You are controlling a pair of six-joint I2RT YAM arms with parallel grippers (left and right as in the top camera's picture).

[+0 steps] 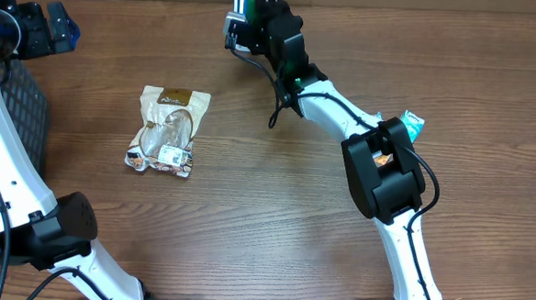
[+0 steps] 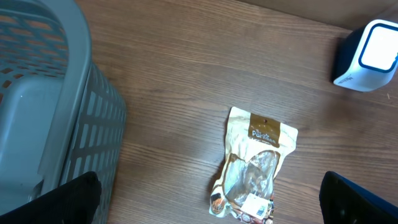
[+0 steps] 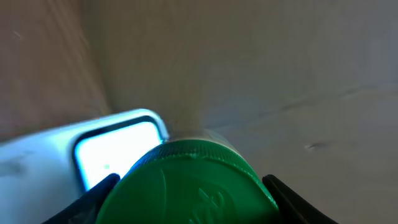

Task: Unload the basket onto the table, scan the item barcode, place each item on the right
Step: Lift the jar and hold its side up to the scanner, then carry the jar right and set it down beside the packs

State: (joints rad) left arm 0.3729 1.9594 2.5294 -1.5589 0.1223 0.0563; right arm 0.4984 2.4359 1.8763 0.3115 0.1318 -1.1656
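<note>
We are seeing a round green plastic lid (image 3: 186, 183) and a white-faced blue scanner box (image 2: 367, 55). A grey plastic basket (image 2: 93, 124) is showing latticework.

Left claw (image 2: 211, 202) wide open, right claw (image 3: 193, 196) gripping

Table (image 1: 274, 205): brown wood-grain top, carrying everything listed here.
Snack pouch (image 1: 165, 131): lying flat on the table, out in front of the left end effector (image 1: 49, 28) and well apart from the right end effector (image 1: 242, 25).
Basket (image 2: 43, 106): grey and slatted, standing just beside the left end effector.
Scanner (image 2: 367, 53): white and blue, sitting close by the right end effector.
Teal packet (image 1: 413, 126): lying well back from the right end effector, beside its arm.
</note>
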